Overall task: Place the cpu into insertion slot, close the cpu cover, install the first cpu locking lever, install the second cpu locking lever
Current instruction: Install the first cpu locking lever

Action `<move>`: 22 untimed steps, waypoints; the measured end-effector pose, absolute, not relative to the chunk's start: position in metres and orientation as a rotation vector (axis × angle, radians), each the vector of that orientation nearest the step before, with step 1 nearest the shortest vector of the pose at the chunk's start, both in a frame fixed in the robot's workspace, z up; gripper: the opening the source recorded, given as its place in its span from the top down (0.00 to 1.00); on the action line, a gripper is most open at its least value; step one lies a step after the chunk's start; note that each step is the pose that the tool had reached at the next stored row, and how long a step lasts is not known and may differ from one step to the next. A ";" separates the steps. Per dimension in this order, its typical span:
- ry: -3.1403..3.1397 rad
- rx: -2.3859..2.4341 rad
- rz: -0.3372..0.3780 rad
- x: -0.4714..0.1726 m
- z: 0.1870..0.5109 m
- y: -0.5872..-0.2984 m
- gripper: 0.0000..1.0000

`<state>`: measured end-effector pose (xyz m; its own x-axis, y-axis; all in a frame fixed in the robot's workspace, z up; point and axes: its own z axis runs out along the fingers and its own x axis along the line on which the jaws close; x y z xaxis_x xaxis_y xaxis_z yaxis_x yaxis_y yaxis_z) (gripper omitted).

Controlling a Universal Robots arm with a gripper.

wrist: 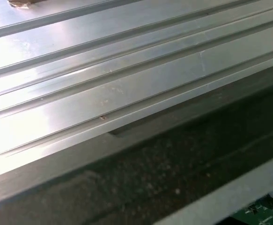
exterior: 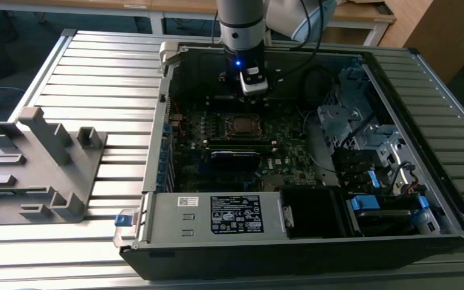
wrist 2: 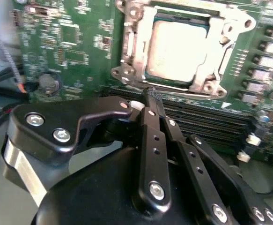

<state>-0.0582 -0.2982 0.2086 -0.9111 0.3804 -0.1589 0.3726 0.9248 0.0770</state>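
Ribbed aluminium table (exterior: 95, 72), open computer case (exterior: 425, 199), wooden furniture (exterior: 437, 27) behind

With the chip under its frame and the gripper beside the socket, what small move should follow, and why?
Probably a short approach toward the socket edge. In the second wrist view the dull grey square cpu lies under the closed shiny silver cpu cover, and the black gripper, fingers together and empty, sits beside the frame without touching it.

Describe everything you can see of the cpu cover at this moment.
The cpu cover is a shiny silver metal frame with a square window in its middle. It lies closed and flat on the green motherboard, around the cpu, whose pale grey top shows through the window. The gripper is near its edge, not touching it.
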 end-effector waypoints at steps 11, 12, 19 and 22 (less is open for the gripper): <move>3.062 0.605 0.026 -0.056 0.208 -0.298 0.89; 3.062 0.605 0.028 -0.056 0.208 -0.298 0.89; 3.075 0.544 0.034 -0.054 0.208 -0.298 0.89; 3.078 0.525 0.036 -0.052 0.208 -0.298 0.89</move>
<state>-0.0519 -0.2982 0.2079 -0.9434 0.3314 -0.0144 0.3310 0.9433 0.0257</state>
